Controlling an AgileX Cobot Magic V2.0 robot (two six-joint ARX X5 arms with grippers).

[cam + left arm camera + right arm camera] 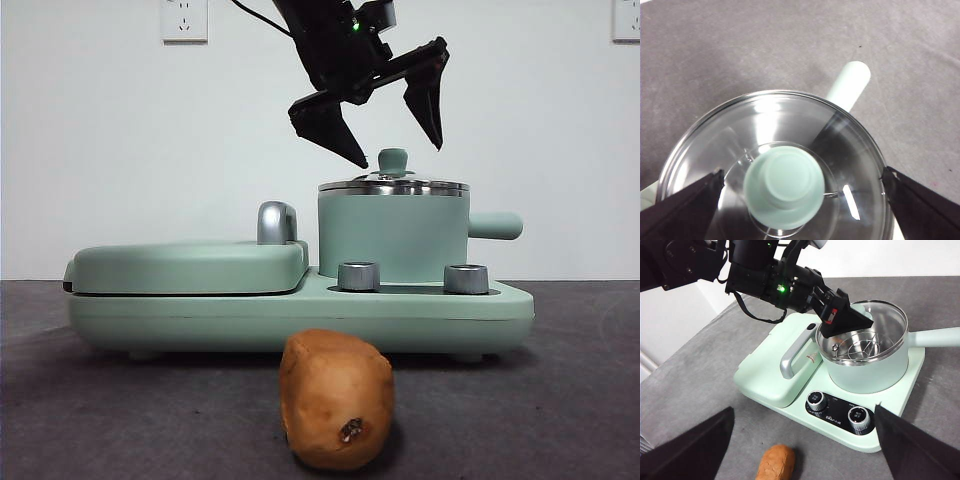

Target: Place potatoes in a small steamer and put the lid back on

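Observation:
A tan-orange potato (335, 400) (776, 463) lies on the grey table in front of the appliance. The small mint-green steamer (392, 235) (875, 375) stands on the right of the base, its side handle (495, 225) (849, 85) pointing right. Its glass lid (393, 185) (770, 125) (882, 315) sits on the pot. My left gripper (398, 153) (801, 174) (847, 320) hangs open just above the lid, one jaw on each side of the green knob (784, 186), touching nothing. My right gripper (804, 409) is open and empty, high above the table in front of the appliance.
The pot stands on a mint-green cooker base (300, 315) with two steel dials (358, 276) (465, 278). A flat griddle cover (190, 265) with a steel handle (277, 222) fills its left half. A white wall stands close behind.

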